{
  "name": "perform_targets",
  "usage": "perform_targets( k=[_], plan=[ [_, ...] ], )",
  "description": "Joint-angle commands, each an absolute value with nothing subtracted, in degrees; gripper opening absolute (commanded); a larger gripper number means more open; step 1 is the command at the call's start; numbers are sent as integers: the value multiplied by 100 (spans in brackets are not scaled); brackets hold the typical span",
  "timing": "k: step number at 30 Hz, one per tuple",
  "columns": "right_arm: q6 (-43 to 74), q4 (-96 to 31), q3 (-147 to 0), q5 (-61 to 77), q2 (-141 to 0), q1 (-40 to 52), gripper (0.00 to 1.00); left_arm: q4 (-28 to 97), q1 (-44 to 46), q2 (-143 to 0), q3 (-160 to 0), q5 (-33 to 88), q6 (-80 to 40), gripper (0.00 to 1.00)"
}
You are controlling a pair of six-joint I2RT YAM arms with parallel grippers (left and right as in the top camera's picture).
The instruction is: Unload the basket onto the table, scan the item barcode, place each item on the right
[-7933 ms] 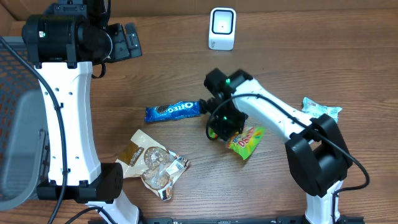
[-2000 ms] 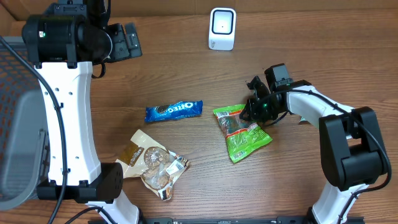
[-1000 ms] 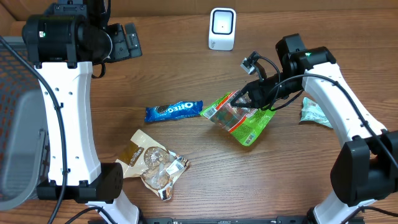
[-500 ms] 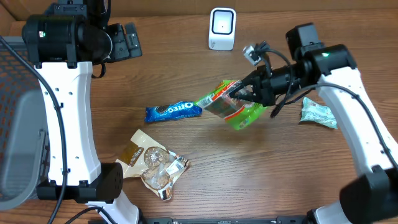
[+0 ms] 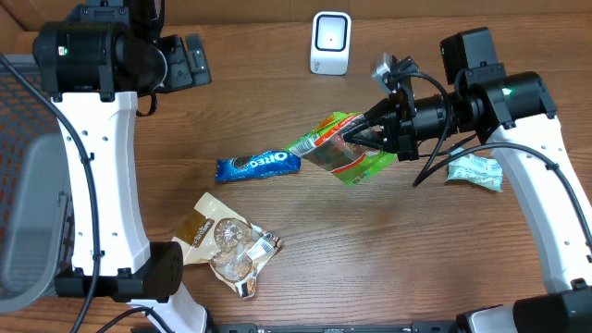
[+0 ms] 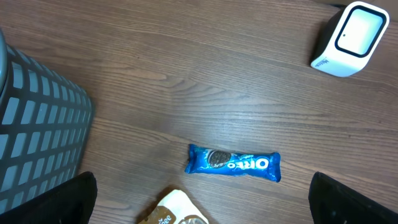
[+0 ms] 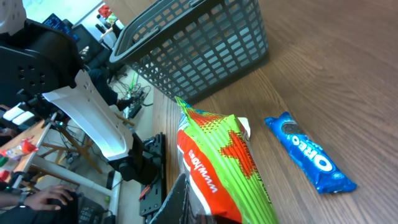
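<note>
The right end effector (image 5: 377, 137) clamps the green snack bag (image 5: 335, 155), held up below the white scanner (image 5: 330, 42); the left end effector (image 5: 185, 60), left of it, gapes empty. What the basket (image 7: 199, 43) holds is unclear.

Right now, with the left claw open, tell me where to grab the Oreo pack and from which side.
Take the Oreo pack across its narrow width near the middle, coming straight down from above. It lies flat on the table, long and slim, with bare wood along both long edges. Its crimped ends look thin and would probably give a poorer hold.
</note>
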State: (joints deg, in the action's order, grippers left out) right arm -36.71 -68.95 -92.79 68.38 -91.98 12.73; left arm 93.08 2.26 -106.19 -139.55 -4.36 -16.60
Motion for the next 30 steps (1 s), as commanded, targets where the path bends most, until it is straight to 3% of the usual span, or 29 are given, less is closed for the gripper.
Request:
perform_targets(
  k=[1, 9, 13, 20, 30],
  plan=[
    [-3795, -6794, -9465, 6899, -9035, 1251, 4, 9297, 266, -10643, -13996, -486, -1737, 100],
    [-3411, -6700, -9413, 5835, -9181, 1426, 4, 9297, 266, -10643, -13996, -486, -1737, 100],
    [-2672, -6278, -9413, 5389, -9365, 1448, 4, 9297, 266, -10643, -13996, -486, -1737, 100],
    [-786, -5485, -9411, 1085, -9883, 1975, 4, 9297, 266, -10643, -13996, -486, -1737, 100],
    [-429, -5253, -9411, -1806, -10453, 2742, 4, 9297, 266, -10643, -13996, -486, -1737, 100]
  ],
)
